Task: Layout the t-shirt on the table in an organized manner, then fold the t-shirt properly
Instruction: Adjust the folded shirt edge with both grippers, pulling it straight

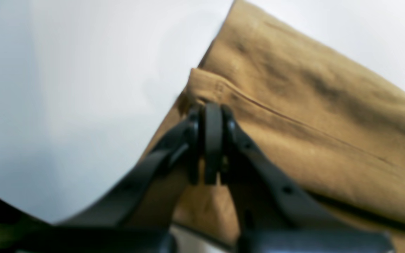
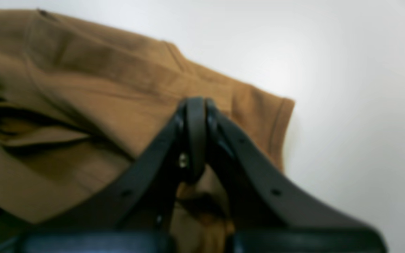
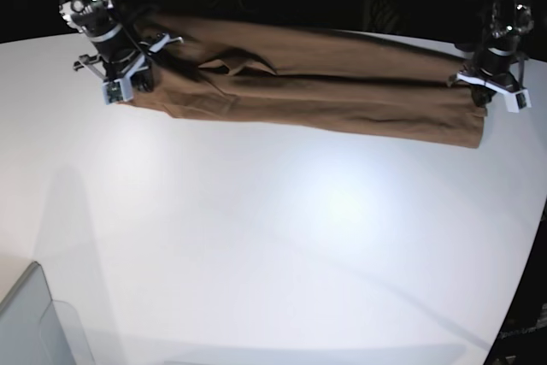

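Both wrist views are blurred; each black gripper, left [image 1: 212,140] and right [image 2: 195,137], clamps the plain brown cotton t-shirt [image 3: 316,83], stretched long along the smooth white surface's [image 3: 273,237] far edge

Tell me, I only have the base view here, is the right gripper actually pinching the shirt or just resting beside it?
Observer: The right gripper is shut on the t-shirt, close to the sleeve hem.
Operator: And the left one?
Observer: The left gripper is shut too, pinching a stitched hem at the cloth's corner.
Operator: Anything odd near the collar?
Observer: In the right wrist view, the neck opening gapes with folds beside it.
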Available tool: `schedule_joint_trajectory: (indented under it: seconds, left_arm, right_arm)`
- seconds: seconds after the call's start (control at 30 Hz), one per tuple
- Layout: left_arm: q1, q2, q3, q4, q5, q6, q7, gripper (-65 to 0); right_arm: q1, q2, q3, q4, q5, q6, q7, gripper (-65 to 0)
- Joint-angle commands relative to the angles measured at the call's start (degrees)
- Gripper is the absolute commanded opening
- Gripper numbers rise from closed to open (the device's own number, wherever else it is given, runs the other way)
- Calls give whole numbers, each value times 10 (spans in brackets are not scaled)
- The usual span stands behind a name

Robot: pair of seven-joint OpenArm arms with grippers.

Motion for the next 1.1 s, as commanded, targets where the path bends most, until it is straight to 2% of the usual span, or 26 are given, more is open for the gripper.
schedule_joint_trajectory:
  seconds: [0.0, 0.1, 0.3, 0.43, 0.5, 0.73, 0.77, 0.87, 0.93, 1.07]
  left_arm:
    - [1, -10, -3, 7, 0, 0, -12, -645]
    - [2, -14, -3, 8, 0, 0, -11, -624]
    - [-2, -15, -8, 26, 0, 0, 47, -416]
    - [1, -15, -35, 43, 0, 0, 51, -333]
    - [2, -15, -46, 54, -1, 0, 51, -315]
    - [13, -15, -82, 71, -4, -5, 52, -313]
    - [13, -15, -82, 70, -4, -21, 52, -313]
    - [13, -13, -84, 63, 1, -104, 52, -312]
    - [13, -11, -84, 58, 2, -147, 52, -312]
    - [9, -12, -85, 27, 2, -152, 52, -312]
  right_arm:
    - [8, 1, 1, -4, 5, 2, 9, -650]
    - [26, 2, 3, -50, 5, 2, 9, -650]
    - [59, 3, 1, -120, 5, 2, 10, -650]
    - [78, 4, 0, -138, 3, 2, 10, -650]
    - [91, 5, 0, -154, 3, 2, 10, -650]
    - [120, 17, -1, -183, 2, 2, 10, -650]
    - [123, 17, -1, -183, 2, 2, 10, -650]
    - [123, 17, -1, -183, 2, 1, 9, -650]
    - [123, 17, -1, -183, 2, 1, 9, -650]
    - [124, 15, -1, -183, 2, 1, 9, -650]
